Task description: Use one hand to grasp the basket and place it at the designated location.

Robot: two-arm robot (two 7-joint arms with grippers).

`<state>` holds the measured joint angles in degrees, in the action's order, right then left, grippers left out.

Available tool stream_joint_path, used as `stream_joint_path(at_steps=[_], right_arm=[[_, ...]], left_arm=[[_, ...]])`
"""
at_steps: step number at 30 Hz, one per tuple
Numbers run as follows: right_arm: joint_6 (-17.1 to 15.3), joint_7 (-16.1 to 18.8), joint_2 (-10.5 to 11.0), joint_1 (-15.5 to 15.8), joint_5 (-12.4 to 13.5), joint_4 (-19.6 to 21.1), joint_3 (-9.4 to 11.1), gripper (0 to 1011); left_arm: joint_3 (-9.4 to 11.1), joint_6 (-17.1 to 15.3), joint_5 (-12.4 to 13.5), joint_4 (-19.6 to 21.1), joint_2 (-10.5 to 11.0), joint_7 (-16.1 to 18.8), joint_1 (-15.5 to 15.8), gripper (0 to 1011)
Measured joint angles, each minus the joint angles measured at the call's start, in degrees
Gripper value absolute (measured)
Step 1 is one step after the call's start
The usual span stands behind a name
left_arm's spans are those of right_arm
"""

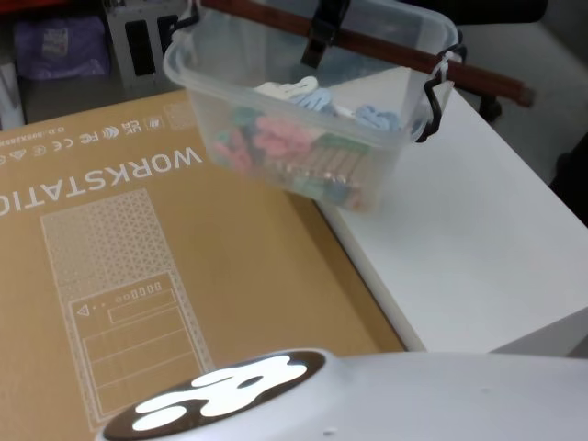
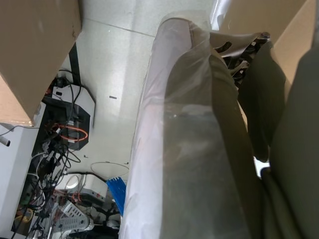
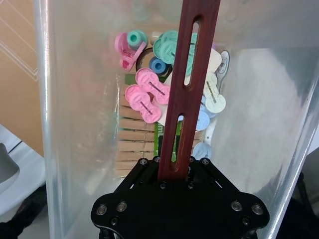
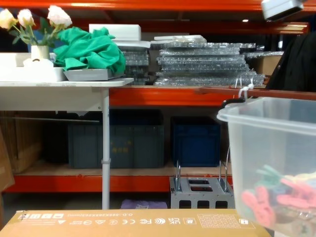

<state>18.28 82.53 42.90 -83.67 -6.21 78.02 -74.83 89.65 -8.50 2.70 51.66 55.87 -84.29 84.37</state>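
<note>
The basket [image 1: 312, 110] is seen at approx. 12 o'clock in the head view, straddling the far edge of the cardboard box [image 1: 138, 276] and the white table [image 1: 478, 230]; whether its base is resting or just off both can't be told. Inside, a heap of pastel clips & wooden pegs [image 3: 149, 124] is visible.

The handle bar [image 1: 386, 50] runs from approx. 10 to 3 o'clock across the tub's mouth, hung on black hooks [image 1: 432, 101], w/ a white zip tie [image 4: 243, 91] at one end.

The right gripper [image 3: 174, 172] is pinched onto the handle bar [image 3: 187, 89] near mid-length, as judged from the right wrist view, where the bar disappears between the jaws. The tub thus hangs directly below the gripper, w/ the bar's long axis crossing the jaws.

The left gripper can't be made out in the left wrist view; its state can't be told, and the arm appears parked low beside the body.

Judgement: transport phase. Since the grip is on a hooked bar, swing & tilt about the bar's axis is the likely risk. The target spot isn't identifiable.
</note>
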Motion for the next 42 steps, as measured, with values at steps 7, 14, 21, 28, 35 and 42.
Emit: stream_joint_path(at_steps=[7, 14, 21, 28, 35, 42], right_arm=[[-0.69, 0.75, 1.40, -0.13, 0.67, -2.18, 1.59, 99], [-1.73, 1.84, 3.97, -0.35, 1.97, -5.40, 3.55, 99], [-2.44, 2.65, 5.39, -0.31, 2.11, -8.19, 4.72, 99], [-3.23, 3.19, 6.64, 0.18, 2.14, -11.74, 5.81, 99], [-4.49, 3.69, 7.07, 0.81, 1.95, -14.66, 6.47, 99], [-6.48, 4.06, 6.76, 1.64, 1.58, -17.43, 6.93, 99]], left_arm=[[0.00, 0.00, 0.01, -0.01, 0.00, 0.00, 0.00, 0], [0.00, 0.00, 0.01, -0.03, 0.00, 0.00, 0.00, 0], [0.00, 0.00, 0.01, -0.01, 0.00, 0.00, 0.00, 0], [0.00, 0.00, 0.01, -0.01, 0.01, 0.00, 0.00, 0], [0.00, 0.00, 0.01, -0.02, 0.01, 0.00, 0.00, 0], [0.00, 0.00, 0.01, -0.01, 0.00, 0.00, 0.00, 0]])
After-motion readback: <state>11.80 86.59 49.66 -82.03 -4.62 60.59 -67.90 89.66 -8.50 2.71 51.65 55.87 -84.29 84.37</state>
